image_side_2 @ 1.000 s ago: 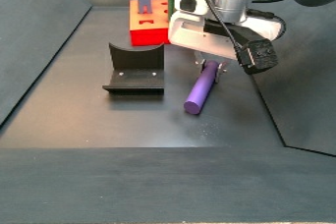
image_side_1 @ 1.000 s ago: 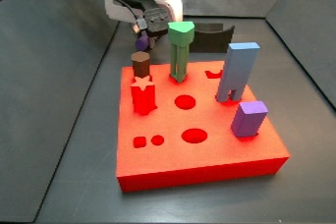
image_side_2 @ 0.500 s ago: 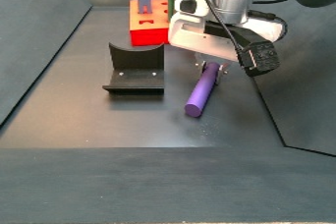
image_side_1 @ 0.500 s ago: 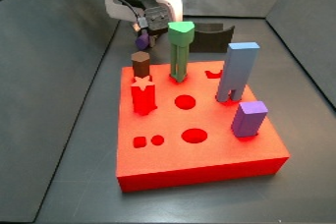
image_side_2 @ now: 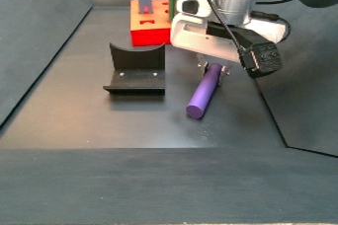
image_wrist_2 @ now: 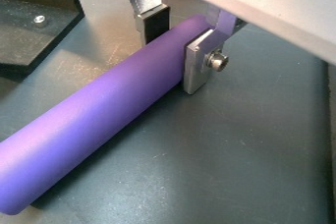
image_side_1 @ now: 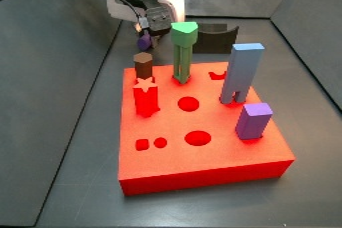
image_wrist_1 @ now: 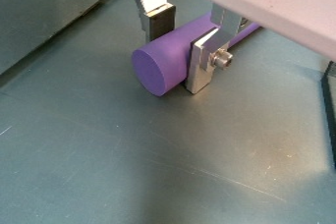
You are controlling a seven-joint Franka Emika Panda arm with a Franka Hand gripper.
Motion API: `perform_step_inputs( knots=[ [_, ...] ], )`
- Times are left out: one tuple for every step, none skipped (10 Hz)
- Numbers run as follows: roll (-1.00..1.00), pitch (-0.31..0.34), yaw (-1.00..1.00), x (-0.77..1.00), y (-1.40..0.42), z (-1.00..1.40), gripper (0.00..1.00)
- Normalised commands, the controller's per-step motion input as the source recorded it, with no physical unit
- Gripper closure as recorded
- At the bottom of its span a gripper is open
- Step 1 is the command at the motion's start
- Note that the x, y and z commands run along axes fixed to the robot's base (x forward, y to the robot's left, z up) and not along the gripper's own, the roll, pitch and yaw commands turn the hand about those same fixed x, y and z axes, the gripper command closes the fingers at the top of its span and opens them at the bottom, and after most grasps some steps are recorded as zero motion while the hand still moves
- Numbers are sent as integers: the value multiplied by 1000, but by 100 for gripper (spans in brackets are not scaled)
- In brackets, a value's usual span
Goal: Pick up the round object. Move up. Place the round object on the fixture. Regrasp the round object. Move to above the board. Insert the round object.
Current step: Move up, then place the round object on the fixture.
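The round object [image_wrist_2: 105, 115], lying on the floor at three o'clock of the fixture [image_side_2: 134, 69], is held by the gripper [image_wrist_2: 178, 39].

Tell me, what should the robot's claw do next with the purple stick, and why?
Probably lift it. The gripper is down around one end of the round object, which lies flat on the floor, with a finger on each side. It has closed on it, so lifting comes next.
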Motion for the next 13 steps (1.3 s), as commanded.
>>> perform_step_inputs(
  knots=[
    [0, 0, 0, 0, 0, 833, 100],
    [-7, -2, -22, 11, -48, 831, 100],
    [-3, 40, -34, -19, -55, 697, 100],
    [7, 61, -34, -20, -37, 572, 100],
    [20, 67, -34, -13, -18, 436, 100],
    [38, 58, -33, -15, -1, 244, 100],
    [0, 0, 0, 0, 0, 1000, 100],
    [8, -1, -1, 0, 0, 1000, 100],
    [17, 9, -6, -10, 1, 1000, 100],
    [31, 18, -15, -17, 4, 1000, 100],
    [42, 27, -20, -22, 6, 1000, 100],
    [52, 32, -22, -26, 8, 1000, 100],
    [63, 35, -23, -30, 10, 1000, 100]
  ],
)
